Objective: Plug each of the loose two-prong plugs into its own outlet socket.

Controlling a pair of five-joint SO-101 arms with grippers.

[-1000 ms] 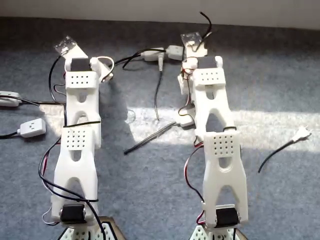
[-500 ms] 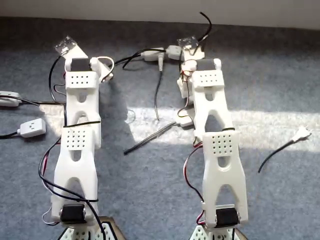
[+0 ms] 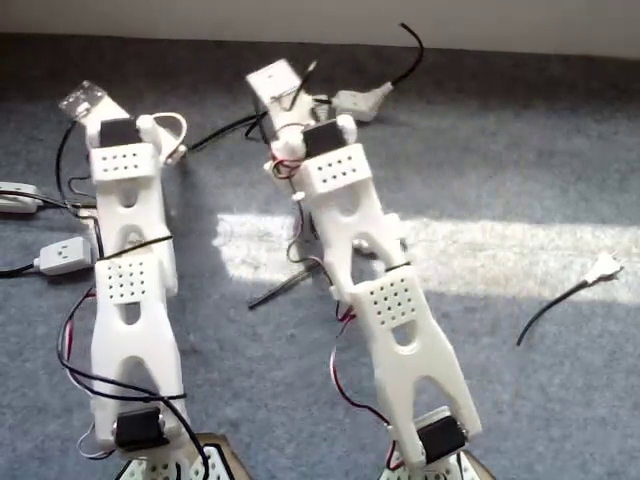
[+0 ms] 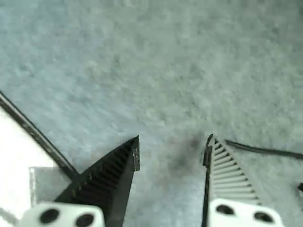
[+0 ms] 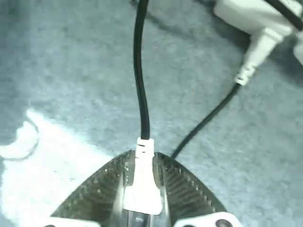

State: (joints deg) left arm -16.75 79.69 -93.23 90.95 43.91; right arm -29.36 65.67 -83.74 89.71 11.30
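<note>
My right gripper [image 5: 143, 156] is shut on a white two-prong plug [image 5: 141, 189] whose black cord [image 5: 140, 71] runs away over the carpet. Beyond it another white plug [image 5: 258, 45] sits in a white outlet socket [image 5: 241, 14]. In the high view the right arm [image 3: 335, 175] leans toward the back middle, beside a white socket [image 3: 360, 100]. My left gripper [image 4: 171, 151] is open above bare carpet, with black cords [image 4: 33, 135] on both sides. A loose white plug [image 3: 603, 267] lies at the far right. Two white sockets [image 3: 63, 255] lie at the left edge.
Grey carpet covers the table, with a sunlit band [image 3: 500, 255] across the middle. A black cable [image 3: 275, 290] lies between the arms. The left arm [image 3: 125, 220] stands near the left-hand sockets. A wall edge [image 3: 500, 40] runs along the back.
The right arm has swung left toward the back middle. The left arm has shifted a little to the left.
</note>
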